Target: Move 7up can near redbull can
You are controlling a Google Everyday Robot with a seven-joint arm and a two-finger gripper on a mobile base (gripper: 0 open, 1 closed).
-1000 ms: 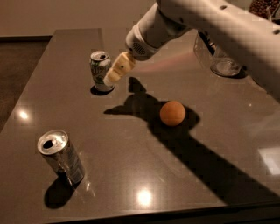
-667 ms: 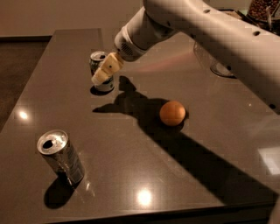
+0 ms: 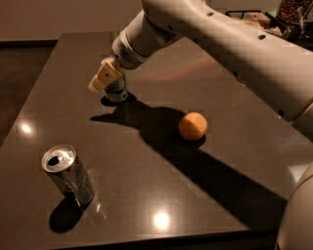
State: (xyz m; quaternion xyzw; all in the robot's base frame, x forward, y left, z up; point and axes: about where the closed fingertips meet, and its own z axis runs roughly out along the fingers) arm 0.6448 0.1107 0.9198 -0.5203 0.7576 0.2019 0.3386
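The 7up can (image 3: 117, 91), short with a green-and-white label, stands at the far left-middle of the dark table (image 3: 146, 195). My gripper (image 3: 104, 76) is right at the can's upper part, on its near-left side, and hides its top. The redbull can (image 3: 68, 176), a slim silver can with an open top, stands near the front left, well apart from the 7up can. My white arm (image 3: 220, 44) reaches in from the upper right.
An orange ball (image 3: 192, 126) lies mid-table, right of the 7up can, partly in the arm's shadow. A dark wire rack (image 3: 252, 17) and a jar (image 3: 293, 12) stand at the back right. The table's front edge runs close in front of the redbull can.
The arm has swung left and slightly down. The gripper, which was to the right of the 7up can, now covers the can's top. The cans and the ball have not moved.
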